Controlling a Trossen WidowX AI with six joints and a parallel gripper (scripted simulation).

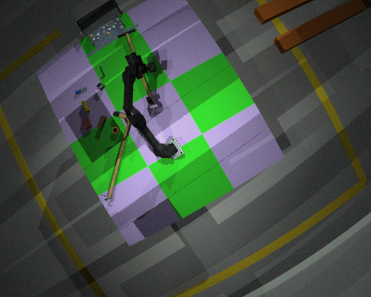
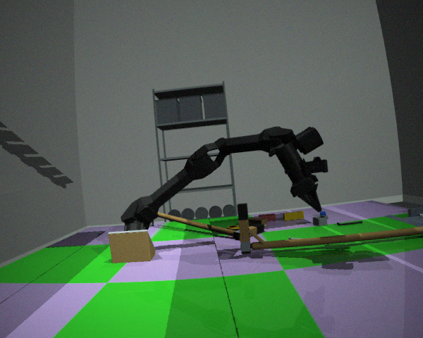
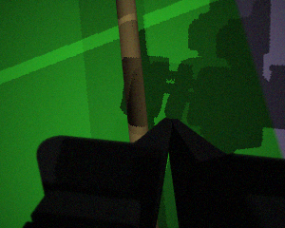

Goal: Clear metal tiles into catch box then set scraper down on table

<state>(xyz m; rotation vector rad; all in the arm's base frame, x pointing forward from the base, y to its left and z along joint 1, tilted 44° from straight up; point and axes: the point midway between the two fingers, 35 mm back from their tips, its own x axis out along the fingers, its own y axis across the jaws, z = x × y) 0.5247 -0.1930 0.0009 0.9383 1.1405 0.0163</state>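
Observation:
The long scraper (image 1: 146,90) (image 2: 350,238) lies flat on the table, its wooden handle running back from a dark blade (image 1: 127,33) at the catch box (image 1: 94,16). Several small metal tiles (image 1: 106,31) lie on the grey floor by the box's dark walls; I cannot tell the bench plate apart from the box floor. My gripper (image 1: 140,72) (image 2: 315,205) (image 3: 169,125) is shut with nothing between the fingers. It hangs a little above the handle (image 3: 132,71), which passes just left of the fingertips in the wrist view.
A second long wooden tool (image 1: 118,156) (image 2: 243,227) lies left of the arm's base (image 1: 176,147). Small blocks, a yellow ring (image 1: 115,130), a blue-grey block (image 1: 80,91) (image 2: 320,219) and a dark bar (image 1: 102,72) lie at the table's left.

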